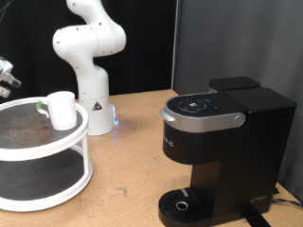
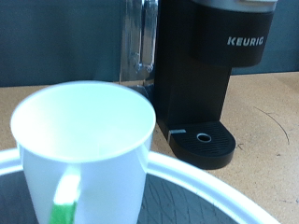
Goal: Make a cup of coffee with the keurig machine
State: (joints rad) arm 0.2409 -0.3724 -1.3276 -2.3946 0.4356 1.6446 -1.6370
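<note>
The cup (image 1: 62,109) is a small white mug standing upright on the top tier of a round white stand (image 1: 57,142) at the exterior view's left. In the wrist view the cup (image 2: 84,140) fills the foreground, its green-edged handle (image 2: 64,201) facing the camera, and it looks empty. The keurig machine (image 1: 213,142) stands at the exterior view's right with its lid closed and nothing on its round drip tray (image 1: 182,203). It also shows in the wrist view (image 2: 210,75), behind the cup. My gripper (image 1: 6,79) is only partly visible at the far left edge, a little above and to the left of the cup. No fingers show in the wrist view.
The white arm base (image 1: 90,57) stands behind the stand on the wooden table (image 1: 128,161). The stand has a lower tier with a dark mat. A water tank (image 2: 140,42) sits on the machine's side. A black curtain hangs behind.
</note>
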